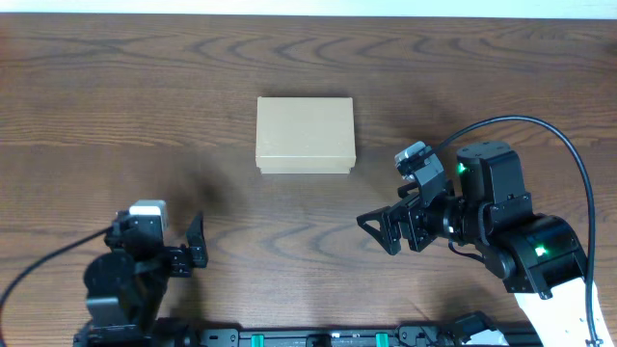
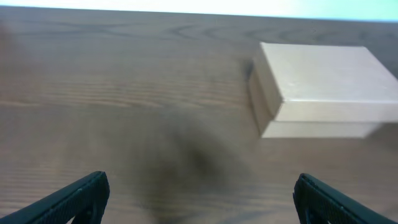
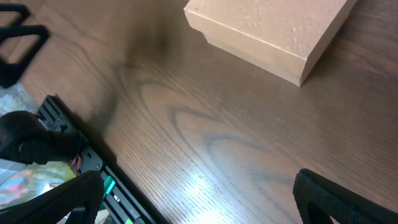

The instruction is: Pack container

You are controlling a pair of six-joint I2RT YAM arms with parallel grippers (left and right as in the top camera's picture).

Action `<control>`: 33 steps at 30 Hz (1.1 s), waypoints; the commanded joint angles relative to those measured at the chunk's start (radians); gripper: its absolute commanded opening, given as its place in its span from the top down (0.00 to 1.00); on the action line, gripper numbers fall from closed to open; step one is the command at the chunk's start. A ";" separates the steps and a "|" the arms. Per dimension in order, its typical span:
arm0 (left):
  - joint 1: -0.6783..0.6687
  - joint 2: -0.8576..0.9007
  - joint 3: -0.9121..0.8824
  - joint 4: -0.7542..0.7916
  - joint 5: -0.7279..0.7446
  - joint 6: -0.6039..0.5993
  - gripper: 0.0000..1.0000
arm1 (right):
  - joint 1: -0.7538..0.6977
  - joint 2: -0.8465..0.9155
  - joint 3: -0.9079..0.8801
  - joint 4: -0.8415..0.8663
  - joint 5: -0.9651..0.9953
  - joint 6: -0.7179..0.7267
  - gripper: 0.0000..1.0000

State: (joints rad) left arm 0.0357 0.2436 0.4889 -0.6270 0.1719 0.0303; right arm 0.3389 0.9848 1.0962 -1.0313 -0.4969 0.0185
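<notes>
The container (image 1: 306, 135) is a plain tan cardboard box lying flat at the table's middle with its lid down. It also shows at the upper right of the left wrist view as the container (image 2: 323, 81), and at the top of the right wrist view as the container (image 3: 267, 31). My left gripper (image 1: 159, 234) is near the front left, well short of the box, open wide over bare wood (image 2: 200, 182). My right gripper (image 1: 388, 210) hovers front right of the box, turned toward the left, also open and holding nothing (image 3: 198, 180).
A black rail with green clips (image 1: 318, 337) runs along the table's front edge and shows in the right wrist view (image 3: 93, 162). A black cable (image 1: 569, 154) loops over the right arm. Dark wood table (image 1: 116, 96) surrounds the box.
</notes>
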 commanded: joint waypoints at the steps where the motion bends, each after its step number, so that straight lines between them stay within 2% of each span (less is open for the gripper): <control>1: 0.026 -0.094 -0.114 0.039 -0.023 -0.067 0.05 | 0.009 0.002 -0.003 -0.002 0.000 0.010 0.01; 8: 0.045 -0.241 -0.262 0.048 -0.026 -0.102 0.05 | 0.009 0.002 -0.003 -0.002 0.000 0.010 0.01; 15: 0.045 -0.240 -0.332 0.056 -0.023 -0.114 0.05 | 0.009 0.002 -0.003 -0.002 0.000 0.010 0.01; 20: 0.045 -0.240 -0.336 0.052 -0.031 -0.069 0.04 | 0.009 0.002 -0.003 -0.002 0.000 0.010 0.01; 33: 0.044 -0.239 -0.336 0.053 -0.030 -0.068 0.05 | 0.009 0.002 -0.003 -0.002 0.000 0.010 0.01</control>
State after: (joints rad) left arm 0.0750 0.0109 0.1604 -0.5762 0.1497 -0.0513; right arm 0.3389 0.9848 1.0962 -1.0317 -0.4969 0.0185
